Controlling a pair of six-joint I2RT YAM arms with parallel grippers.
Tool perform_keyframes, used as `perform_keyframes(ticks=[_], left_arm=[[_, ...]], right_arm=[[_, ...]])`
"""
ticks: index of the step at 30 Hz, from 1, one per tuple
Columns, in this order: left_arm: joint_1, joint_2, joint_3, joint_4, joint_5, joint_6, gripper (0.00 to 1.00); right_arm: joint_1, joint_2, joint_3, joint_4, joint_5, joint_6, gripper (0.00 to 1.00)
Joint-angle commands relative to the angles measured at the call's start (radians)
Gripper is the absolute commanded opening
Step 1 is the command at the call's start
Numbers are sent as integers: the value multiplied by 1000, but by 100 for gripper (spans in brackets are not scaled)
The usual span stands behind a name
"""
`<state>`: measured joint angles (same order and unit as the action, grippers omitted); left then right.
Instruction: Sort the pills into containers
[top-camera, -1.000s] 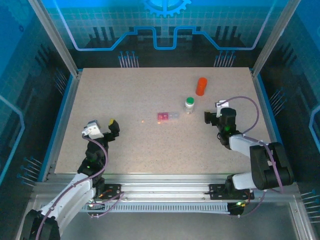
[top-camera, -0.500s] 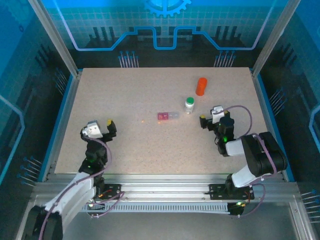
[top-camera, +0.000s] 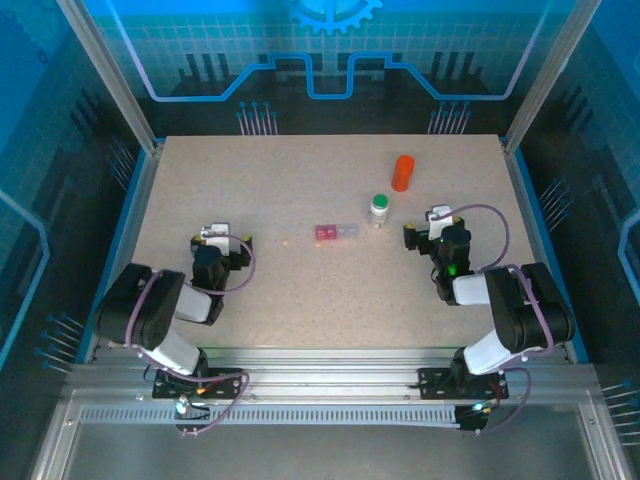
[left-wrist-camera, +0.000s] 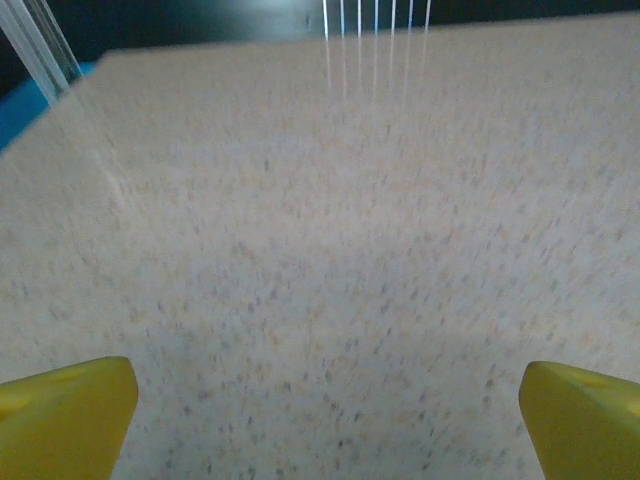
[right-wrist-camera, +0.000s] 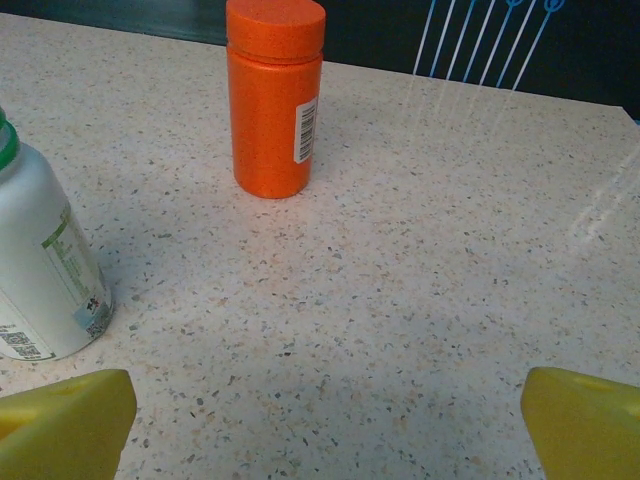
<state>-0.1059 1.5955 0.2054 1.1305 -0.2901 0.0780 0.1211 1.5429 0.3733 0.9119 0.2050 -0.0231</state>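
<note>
The containers (top-camera: 336, 233) are a small pill box at mid-table, with two pink compartments and two colourless. No pills show. A white bottle with a green cap (top-camera: 380, 209) (right-wrist-camera: 40, 270) stands just right of the box. An orange bottle (top-camera: 402, 172) (right-wrist-camera: 275, 95) stands further back. My right gripper (top-camera: 430, 226) (right-wrist-camera: 328, 425) is open and low over bare table, right of the white bottle and holding nothing. My left gripper (top-camera: 228, 242) (left-wrist-camera: 328, 420) is open too, over bare table well left of the box. Its yellow fingertips (left-wrist-camera: 70, 415) are far apart.
The speckled table (top-camera: 300, 290) has a blue rim and metal posts at its sides. Both arms are folded close to the near edge. The left wrist view is blurred.
The left arm has folded up, and its gripper has moved right and further onto the table. The right gripper has barely moved. Both stay open.
</note>
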Motion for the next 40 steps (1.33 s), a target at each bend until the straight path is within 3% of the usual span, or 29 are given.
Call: perform_keyframes(ticks=[1, 2, 3, 7, 30, 33, 40], left_arm=[[29, -37, 84, -22, 93, -27, 99], [33, -32, 151, -137, 48, -46, 99], [79, -46, 174, -205, 94, -97, 99], [70, -36, 164, -170, 60, -84, 99], [63, -40, 169, -179, 94, -70, 99], [94, -45, 193, -235, 164, -88, 99], [87, -43, 180, -210, 187, -70, 99]], right_arm=[[-10, -7, 9, 5, 13, 11, 100], [-10, -7, 9, 5, 13, 12, 100], [-9, -6, 9, 5, 13, 11, 100], [-11, -6, 9, 5, 13, 11, 100], [-11, -6, 9, 5, 13, 12, 100], [-11, -6, 9, 5, 11, 11, 100], [-12, -6, 9, 5, 12, 11, 100]])
